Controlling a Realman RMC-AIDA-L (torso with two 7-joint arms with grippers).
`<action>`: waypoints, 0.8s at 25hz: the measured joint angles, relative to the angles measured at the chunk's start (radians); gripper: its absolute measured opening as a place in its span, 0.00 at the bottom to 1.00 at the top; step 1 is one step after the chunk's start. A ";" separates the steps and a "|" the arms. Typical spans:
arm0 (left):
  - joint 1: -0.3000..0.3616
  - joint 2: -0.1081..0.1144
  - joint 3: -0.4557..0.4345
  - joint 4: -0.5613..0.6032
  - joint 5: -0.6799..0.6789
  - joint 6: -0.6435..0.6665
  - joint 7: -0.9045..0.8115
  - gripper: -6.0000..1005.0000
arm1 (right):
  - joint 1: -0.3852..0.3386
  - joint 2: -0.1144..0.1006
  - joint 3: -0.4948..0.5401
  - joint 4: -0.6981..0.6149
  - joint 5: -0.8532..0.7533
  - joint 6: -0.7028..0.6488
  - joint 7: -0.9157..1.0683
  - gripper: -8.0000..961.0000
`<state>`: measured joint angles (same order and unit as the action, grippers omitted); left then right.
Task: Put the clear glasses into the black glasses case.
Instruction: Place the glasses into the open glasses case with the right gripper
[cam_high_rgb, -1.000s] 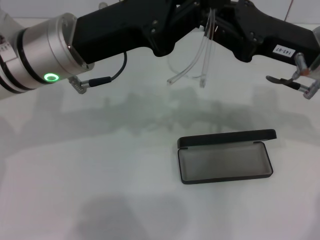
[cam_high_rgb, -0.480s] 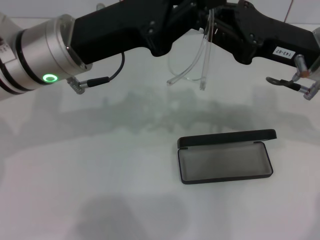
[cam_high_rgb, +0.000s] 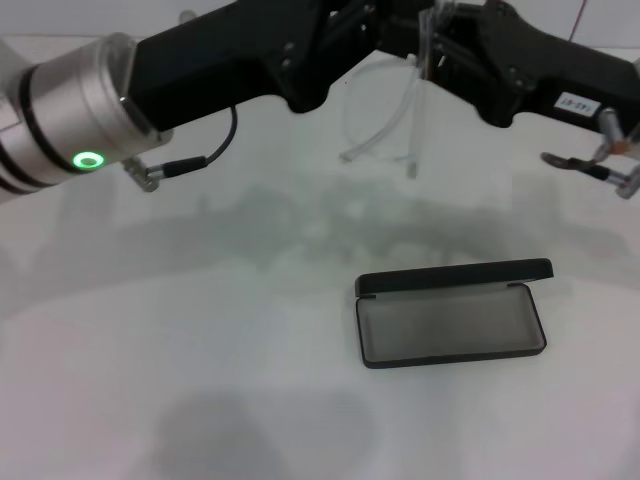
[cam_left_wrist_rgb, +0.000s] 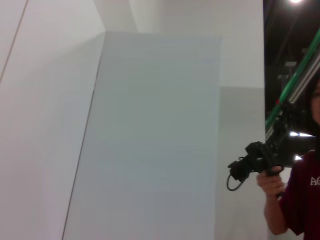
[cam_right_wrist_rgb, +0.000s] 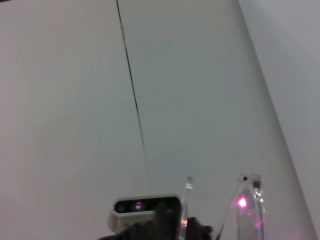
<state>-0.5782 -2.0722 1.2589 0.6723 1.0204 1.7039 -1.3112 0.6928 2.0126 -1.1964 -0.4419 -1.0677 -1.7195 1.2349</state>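
Note:
The clear glasses (cam_high_rgb: 412, 120) hang in the air at the top of the head view, their thin temple arms pointing down over the table. My right gripper (cam_high_rgb: 440, 40) comes in from the right and is shut on their upper part. My left gripper (cam_high_rgb: 385, 35) reaches in from the left and meets it at the same spot; its grip is hidden. Clear parts of the glasses (cam_right_wrist_rgb: 245, 200) show close up in the right wrist view. The black glasses case (cam_high_rgb: 450, 328) lies open on the table below and slightly right, its grey lining up and nothing in it.
The white table (cam_high_rgb: 200, 350) spreads around the case. The left arm's camera housing (cam_right_wrist_rgb: 145, 206) shows in the right wrist view beside the glasses. The left wrist view faces a wall and a person (cam_left_wrist_rgb: 295, 200) holding a camera.
The left arm has drawn back a little to the left. The right arm and the glasses have shifted slightly right. The case has not moved.

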 joint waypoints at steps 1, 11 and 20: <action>0.006 0.006 -0.001 0.003 0.000 0.020 -0.002 0.06 | -0.011 -0.003 0.001 -0.015 0.000 0.004 0.001 0.14; 0.154 0.200 -0.096 0.012 0.018 0.289 -0.104 0.06 | -0.216 -0.067 0.003 -0.784 -0.430 0.069 0.435 0.14; 0.241 0.230 -0.108 0.085 0.071 0.315 -0.144 0.06 | -0.073 0.002 -0.086 -1.331 -1.027 -0.182 0.986 0.14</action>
<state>-0.3375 -1.8422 1.1513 0.7568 1.0915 2.0192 -1.4553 0.6202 2.0150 -1.2821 -1.7729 -2.0944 -1.9010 2.2209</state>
